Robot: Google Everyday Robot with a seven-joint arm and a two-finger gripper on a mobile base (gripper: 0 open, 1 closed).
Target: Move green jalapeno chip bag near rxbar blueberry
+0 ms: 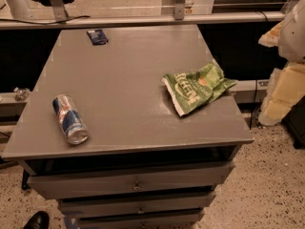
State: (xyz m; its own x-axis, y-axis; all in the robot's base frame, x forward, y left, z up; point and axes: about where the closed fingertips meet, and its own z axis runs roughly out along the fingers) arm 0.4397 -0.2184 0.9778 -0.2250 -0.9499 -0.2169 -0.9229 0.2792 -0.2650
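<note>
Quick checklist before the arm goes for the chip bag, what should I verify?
1. Chip bag lies free at the table's right edge: ok.
2. Rxbar in view at the far left corner: ok.
3. Can lies near left, off the line from bag to rxbar: ok.
4. Gripper over the bag: not ok; it hangs beside the table's right side.
5. Bag near rxbar: not ok, they are far apart.

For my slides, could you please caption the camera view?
Green jalapeno chip bag at right, rxbar blueberry far left, drink can near left, on drawer cabinet; gripper partly visible at right edge.
</note>
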